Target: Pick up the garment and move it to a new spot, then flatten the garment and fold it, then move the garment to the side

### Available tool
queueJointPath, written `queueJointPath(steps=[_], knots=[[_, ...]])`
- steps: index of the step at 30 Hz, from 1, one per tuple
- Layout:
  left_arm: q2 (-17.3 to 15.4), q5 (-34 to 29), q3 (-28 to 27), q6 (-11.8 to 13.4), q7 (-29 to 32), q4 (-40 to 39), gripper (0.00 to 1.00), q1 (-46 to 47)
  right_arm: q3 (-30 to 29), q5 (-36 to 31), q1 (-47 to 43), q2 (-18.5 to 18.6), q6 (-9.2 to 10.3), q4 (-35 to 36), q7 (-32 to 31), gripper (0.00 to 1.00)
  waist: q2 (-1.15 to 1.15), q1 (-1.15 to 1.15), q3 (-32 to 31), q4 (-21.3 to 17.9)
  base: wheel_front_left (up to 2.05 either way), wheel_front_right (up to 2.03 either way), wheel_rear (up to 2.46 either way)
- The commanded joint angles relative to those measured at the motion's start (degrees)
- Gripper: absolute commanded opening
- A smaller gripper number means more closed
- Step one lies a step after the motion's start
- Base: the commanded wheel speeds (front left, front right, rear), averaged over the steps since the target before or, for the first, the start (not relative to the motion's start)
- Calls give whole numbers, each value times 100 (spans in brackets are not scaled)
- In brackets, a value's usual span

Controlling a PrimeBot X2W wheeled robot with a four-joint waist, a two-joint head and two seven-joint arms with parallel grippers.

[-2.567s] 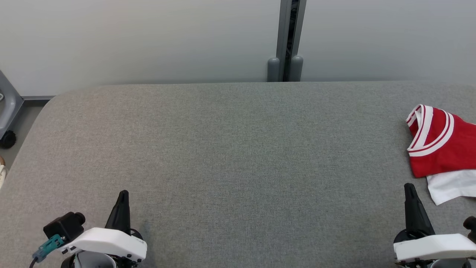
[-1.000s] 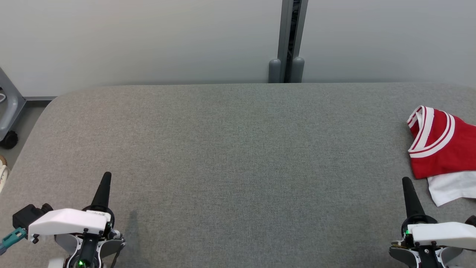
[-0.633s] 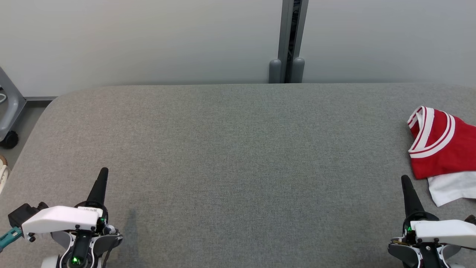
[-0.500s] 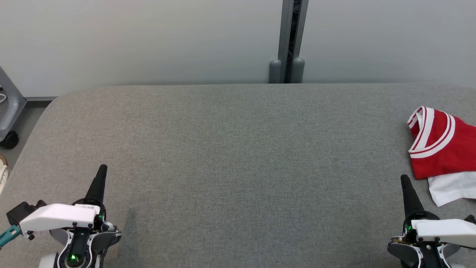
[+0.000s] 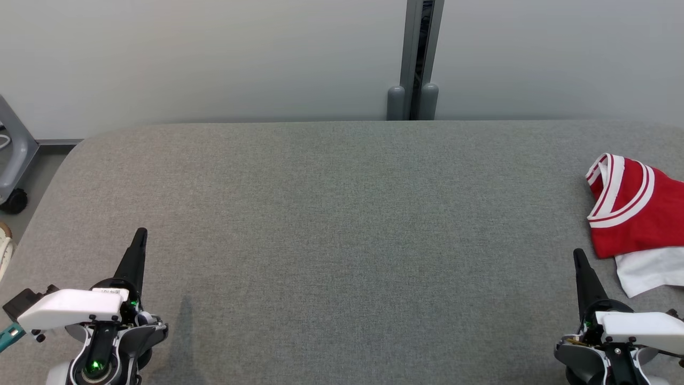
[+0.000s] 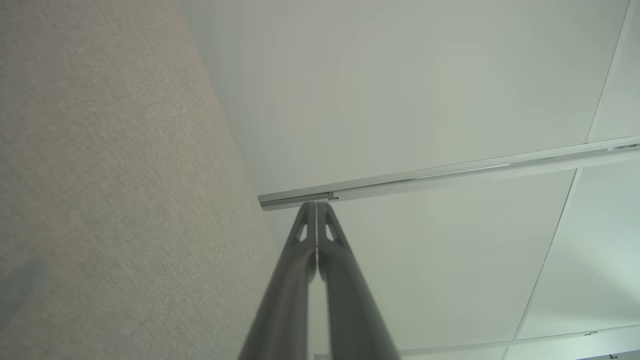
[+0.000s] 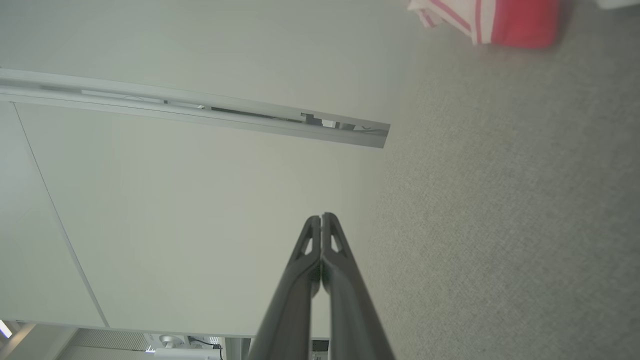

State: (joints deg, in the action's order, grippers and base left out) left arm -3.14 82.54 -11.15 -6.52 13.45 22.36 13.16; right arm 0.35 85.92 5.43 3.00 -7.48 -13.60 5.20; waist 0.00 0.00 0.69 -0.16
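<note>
The garment (image 5: 638, 216) is red with white striped trim and a white part, folded into a small bundle at the far right of the grey table (image 5: 342, 214); its right side is cut off by the head view's edge. Its red and white edge (image 7: 492, 20) also shows at the top of the right wrist view. My right gripper (image 5: 578, 255) is shut and empty, just left of the garment's white corner, apart from it. My left gripper (image 5: 140, 235) is shut and empty at the table's near left. Both fingertip pairs (image 6: 316, 205) (image 7: 321, 216) are pressed together.
A pale wall with a grey vertical post (image 5: 412, 59) stands behind the table. A grey chair or cart leg with a black caster (image 5: 12, 200) stands on the floor off the table's left edge.
Both grippers have turned at the wrist; the left fingertip moved up and left in the head view. The garment has stayed put.
</note>
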Motion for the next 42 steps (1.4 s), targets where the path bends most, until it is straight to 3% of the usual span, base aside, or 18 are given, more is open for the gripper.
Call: queueJointPath(steps=[1,17,42], knots=[[-42,136,-57,-44,52,6,0,111,-25,122,88,11,-2,-2,-36,0,0,0,-1,1,0,0,0],[-44,791,-237,-121,315,92,0,248,-33,729,146,-6,-2,-65,-129,0,0,0,-12,11,0,0,0],[-35,775,-246,-114,323,90,0,248,-30,724,143,-4,-2,-64,-117,0,0,0,-13,11,0,0,0]])
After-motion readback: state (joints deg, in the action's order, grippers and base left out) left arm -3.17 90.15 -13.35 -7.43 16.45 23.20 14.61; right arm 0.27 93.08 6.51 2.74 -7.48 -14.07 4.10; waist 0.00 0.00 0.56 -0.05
